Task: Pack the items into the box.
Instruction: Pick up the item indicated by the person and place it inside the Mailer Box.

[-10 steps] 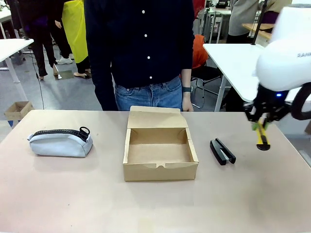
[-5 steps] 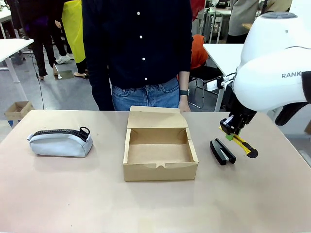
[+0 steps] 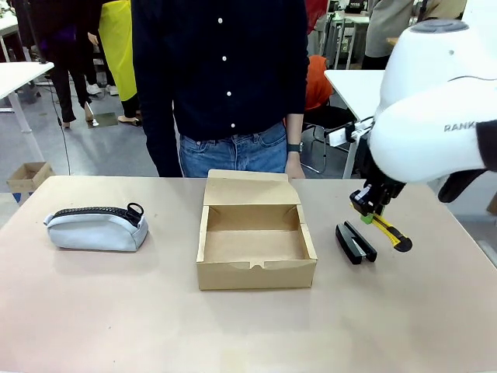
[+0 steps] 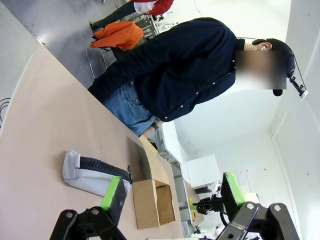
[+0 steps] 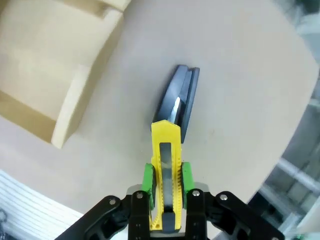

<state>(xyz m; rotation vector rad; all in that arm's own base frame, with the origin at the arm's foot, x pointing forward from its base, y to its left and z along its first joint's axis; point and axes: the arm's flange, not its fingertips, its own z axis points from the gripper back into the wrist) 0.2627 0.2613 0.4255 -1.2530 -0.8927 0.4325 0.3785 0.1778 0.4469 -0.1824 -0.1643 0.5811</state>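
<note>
Front across table (image 3: 116, 311); wrists: left rolled, far; right near; box (image 3: 256, 276) shared.

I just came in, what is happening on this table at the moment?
The right tool is shut on the yellow-and-black utility knife, holding it above the table near the small black stapler, right of the open cardboard box. The box is empty. The grey pouch lies left of it. The left tool is open, holding nothing. A person stands at the far side.
</note>
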